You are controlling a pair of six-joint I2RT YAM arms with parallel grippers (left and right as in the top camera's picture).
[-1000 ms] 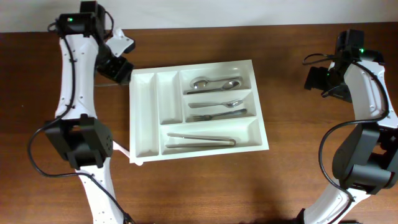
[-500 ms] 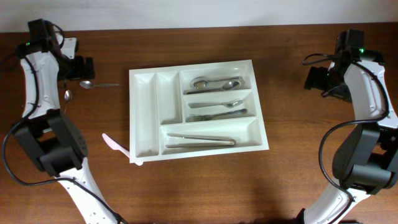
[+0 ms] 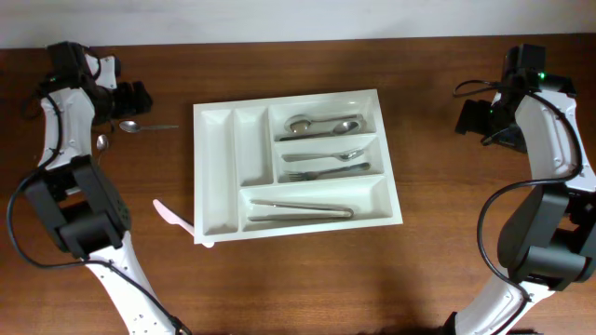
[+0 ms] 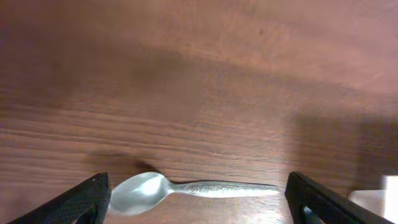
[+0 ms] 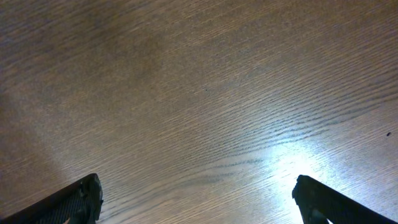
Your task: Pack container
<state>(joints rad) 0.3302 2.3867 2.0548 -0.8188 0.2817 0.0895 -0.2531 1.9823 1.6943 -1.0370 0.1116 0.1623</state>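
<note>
Both left gripper (image 4: 198,202) and right gripper (image 5: 196,202) gape empty. Pickup step: left should lower, pinching slim steel teaspoon (image 4: 189,188) left of white plastic cutlery tray (image 3: 214,181).

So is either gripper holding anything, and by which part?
Nothing is held. The left gripper is open above a spoon lying on the table; the right gripper is open too.

Across the lower middle of the frame, a small metal spoon (image 4: 186,188), flat on the brown wooden table (image 4: 199,74), bowl to the left, handle to the right. At the two lower corners, the left gripper's (image 4: 196,198) black fingertips (image 4: 81,202), spread wide, the spoon between them. At the right edge, a white sliver (image 4: 390,185), too little to identify.
</note>
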